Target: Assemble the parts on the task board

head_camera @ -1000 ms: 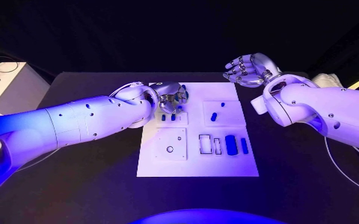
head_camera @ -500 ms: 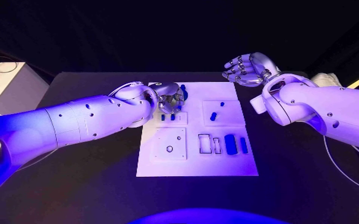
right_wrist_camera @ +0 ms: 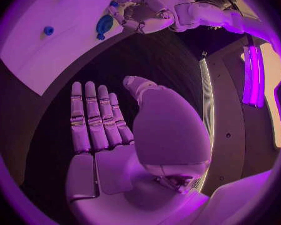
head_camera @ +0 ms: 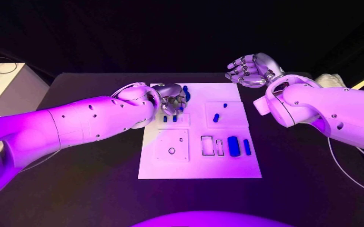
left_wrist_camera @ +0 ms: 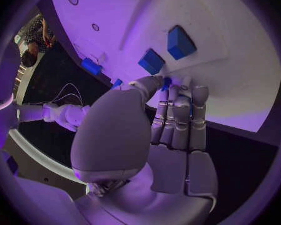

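The white task board (head_camera: 201, 166) lies in the middle of the black table. My left hand (head_camera: 173, 100) hovers over its far left part, thumb and fingers pinching a small blue part (head_camera: 185, 92). The left wrist view shows that part (left_wrist_camera: 167, 82) at the fingertips (left_wrist_camera: 178, 92). Just nearer than the hand stand two blue parts (head_camera: 164, 118) (head_camera: 175, 117), also seen up close as blocks (left_wrist_camera: 152, 61) (left_wrist_camera: 180, 42). My right hand (head_camera: 248, 69) is raised off the board's far right corner, fingers apart and holding nothing (right_wrist_camera: 109, 130).
More blue parts sit on the board: two small ones (head_camera: 217, 117) (head_camera: 224, 105) and two long ones (head_camera: 233, 146) (head_camera: 247, 147) at the right. A square plate with a hole (head_camera: 172, 145) and rectangular slots (head_camera: 208, 145) lie nearer. A white box (head_camera: 11, 88) stands left of the table.
The left hand has shifted only slightly over the board's far left part, still with the blue part. The right hand has not moved.
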Motion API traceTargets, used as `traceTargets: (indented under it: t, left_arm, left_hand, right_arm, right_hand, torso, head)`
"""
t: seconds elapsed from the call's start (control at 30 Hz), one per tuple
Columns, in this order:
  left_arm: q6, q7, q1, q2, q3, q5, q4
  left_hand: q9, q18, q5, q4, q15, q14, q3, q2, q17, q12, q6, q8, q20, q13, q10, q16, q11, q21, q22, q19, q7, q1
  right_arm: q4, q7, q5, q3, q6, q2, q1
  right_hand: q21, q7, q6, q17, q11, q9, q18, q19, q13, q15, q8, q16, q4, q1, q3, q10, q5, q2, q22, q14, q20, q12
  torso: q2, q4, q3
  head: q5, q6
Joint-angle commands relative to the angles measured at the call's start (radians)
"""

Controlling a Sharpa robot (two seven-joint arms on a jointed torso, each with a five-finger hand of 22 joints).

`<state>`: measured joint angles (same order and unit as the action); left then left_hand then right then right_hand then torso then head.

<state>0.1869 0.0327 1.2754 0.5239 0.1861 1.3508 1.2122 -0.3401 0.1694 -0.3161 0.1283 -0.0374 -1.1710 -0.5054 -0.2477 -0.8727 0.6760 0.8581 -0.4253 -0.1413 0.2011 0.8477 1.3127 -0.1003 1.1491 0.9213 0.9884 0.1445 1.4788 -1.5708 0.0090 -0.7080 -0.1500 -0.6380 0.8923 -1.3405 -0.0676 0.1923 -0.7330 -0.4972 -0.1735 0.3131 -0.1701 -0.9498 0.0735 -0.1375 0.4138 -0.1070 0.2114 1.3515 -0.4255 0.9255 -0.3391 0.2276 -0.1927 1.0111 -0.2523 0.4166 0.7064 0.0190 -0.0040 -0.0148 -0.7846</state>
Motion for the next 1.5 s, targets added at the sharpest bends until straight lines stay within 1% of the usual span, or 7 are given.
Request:
traceTargets:
  t: [0.03,0.47,0.7,0.8,1.13,1.27,1.5]
  left_arm:
    - [-0.014,0.002,0.0,-0.006,-0.001,0.001,-0.003]
    - [-0.033,0.007,0.0,-0.019,-0.001,-0.006,-0.024]
    - [-0.038,0.01,0.0,-0.021,-0.001,-0.006,-0.026]
    - [-0.027,0.005,0.0,-0.02,-0.001,-0.007,-0.026]
    - [0.045,-0.033,0.0,-0.006,-0.004,-0.038,-0.014]
    - [0.058,-0.048,-0.001,0.011,-0.024,-0.069,0.007]
    - [0.036,-0.051,-0.001,0.059,-0.077,-0.13,0.064]
  left_hand:
    - [0.002,-0.012,0.003,0.001,-0.002,-0.008,-0.008,0.011,-0.001,-0.006,0.008,0.005,-0.002,-0.003,0.008,0.005,-0.004,0.006,0.004,0.007,0.002,-0.002]
    - [0.007,-0.018,0.005,-0.01,0.002,-0.028,-0.025,0.022,-0.015,-0.027,0.029,0.016,0.001,-0.019,0.03,0.025,0.001,0.031,0.035,0.027,0.005,-0.007]
    - [0.002,-0.029,0.015,-0.046,0.021,-0.107,-0.044,0.042,-0.101,-0.067,0.081,0.028,0.015,-0.04,0.123,0.077,0.021,0.081,0.098,0.074,-0.001,-0.004]
    - [-0.002,-0.032,0.019,-0.062,0.027,-0.14,-0.051,0.05,-0.144,-0.08,0.098,0.034,0.021,-0.043,0.155,0.098,0.027,0.097,0.117,0.091,-0.004,-0.002]
    - [-0.008,-0.04,0.019,-0.083,0.032,-0.167,-0.058,0.055,-0.176,-0.106,0.122,0.044,0.028,-0.046,0.188,0.112,0.032,0.122,0.152,0.121,-0.008,-0.01]
    - [-0.009,-0.04,0.019,-0.083,0.03,-0.17,-0.055,0.052,-0.176,-0.126,0.122,0.056,0.029,-0.049,0.192,0.114,0.029,0.123,0.152,0.12,-0.006,-0.028]
    - [-0.01,-0.04,0.019,-0.082,0.028,-0.17,-0.052,0.048,-0.174,-0.14,0.122,0.063,0.028,-0.052,0.195,0.114,0.028,0.121,0.15,0.118,-0.006,-0.039]
  right_arm:
    - [-0.001,0.014,-0.008,0.0,0.006,0.0,0.0]
    - [-0.004,0.015,-0.008,0.0,0.006,0.001,0.0]
    - [-0.005,0.014,-0.008,0.0,0.007,0.002,0.0]
    - [-0.005,0.015,-0.008,0.0,0.007,0.002,0.0]
    - [-0.005,0.015,-0.008,0.0,0.007,0.002,0.0]
    - [-0.004,0.016,-0.008,0.0,0.007,0.002,0.0]
    - [-0.003,0.015,-0.008,0.0,0.007,0.003,0.0]
  right_hand:
    - [0.0,0.047,-0.01,0.001,-0.003,-0.001,-0.013,0.008,-0.001,-0.001,-0.004,0.006,0.001,0.002,-0.008,0.006,-0.007,0.002,0.001,-0.004,0.0,-0.006]
    - [0.0,0.047,-0.01,0.001,-0.003,-0.001,-0.013,0.008,-0.001,-0.001,-0.004,0.006,0.001,0.002,-0.008,0.006,-0.007,0.002,0.001,-0.004,0.0,-0.006]
    - [0.0,0.048,-0.012,0.004,-0.004,-0.003,-0.013,0.008,-0.004,-0.002,-0.006,0.006,0.0,0.001,-0.01,0.008,-0.007,0.003,0.003,-0.004,-0.001,-0.008]
    - [0.0,0.048,-0.012,0.004,-0.004,-0.003,-0.013,0.008,-0.004,-0.002,-0.006,0.006,0.0,0.001,-0.01,0.008,-0.007,0.003,0.003,-0.004,-0.001,-0.008]
    - [0.0,0.048,-0.012,0.004,-0.004,-0.003,-0.013,0.008,-0.004,-0.002,-0.006,0.006,0.0,0.001,-0.01,0.008,-0.007,0.003,0.003,-0.004,-0.001,-0.008]
    - [0.0,0.048,-0.012,0.004,-0.004,-0.003,-0.013,0.008,-0.004,-0.002,-0.006,0.006,0.0,0.001,-0.01,0.008,-0.007,0.003,0.003,-0.004,-0.001,-0.008]
    - [0.0,0.048,-0.012,0.004,-0.004,-0.003,-0.013,0.008,-0.004,-0.002,-0.006,0.006,0.0,0.001,-0.01,0.008,-0.007,0.003,0.003,-0.004,-0.001,-0.008]
  torso:
    - [0.001,-0.0005,0.0006]
    - [0.0,-0.0002,0.0007]
    - [0.0,-0.0005,0.0005]
    - [0.0,0.0001,0.0004]
    - [-0.001,0.0003,-0.0001]
    - [0.0,-0.0002,-0.0011]
    - [-0.003,0.0028,0.0002]
  head:
    - [0.001,0.001]
    - [0.003,-0.001]
    - [0.004,-0.002]
    - [0.005,-0.002]
    - [0.006,0.002]
    - [0.006,0.004]
    - [0.006,0.004]
